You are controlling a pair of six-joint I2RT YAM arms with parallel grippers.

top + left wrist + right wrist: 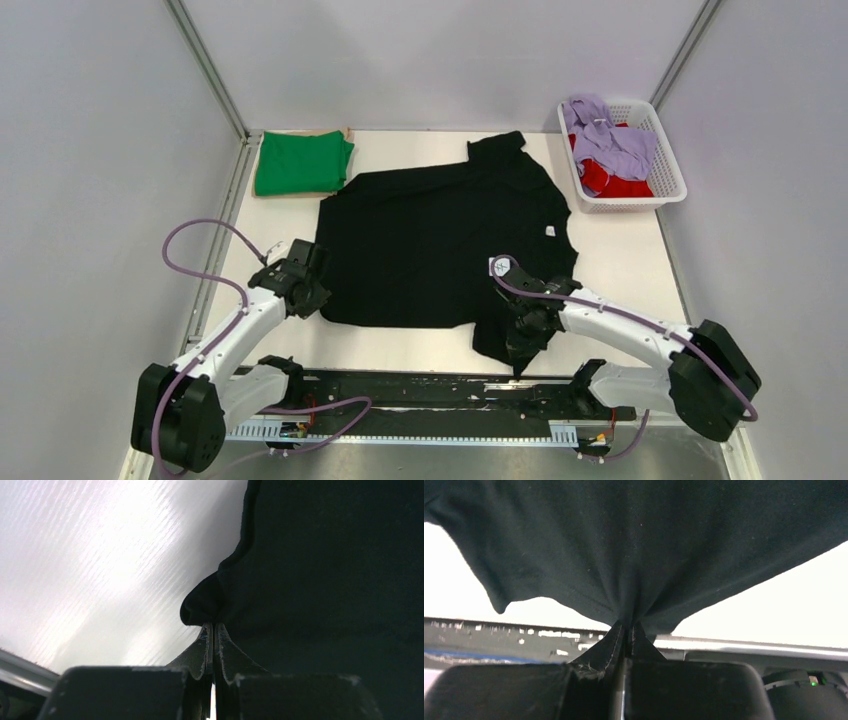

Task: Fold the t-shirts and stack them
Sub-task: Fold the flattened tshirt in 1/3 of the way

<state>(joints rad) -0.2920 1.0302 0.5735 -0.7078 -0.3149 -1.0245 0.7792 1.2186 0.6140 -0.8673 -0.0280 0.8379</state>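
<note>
Clenched left gripper [213, 630] on hem corner and right gripper [628, 630] on sleeve of black t-shirt [440, 240], spread flat just left of basket [668, 190]. Looked like the first fold starting; called next for lifting both points together.

Overhead view: a white table [620, 262] fills the middle of the frame, enclosed by pale grey wall panels [430, 60]. Two aluminium frame posts run diagonally from the top edge, one at upper left [205, 65] and one at upper right [690, 45]. A white plastic lattice basket [632, 204] stands on the table's upper right corner, tilted slightly in the frame. A metal channel [222, 235] borders the table's left edge. A black mounting rail [430, 392] spans the bottom of the frame; in the right wrist view it crosses the lower left [499, 635].
</note>
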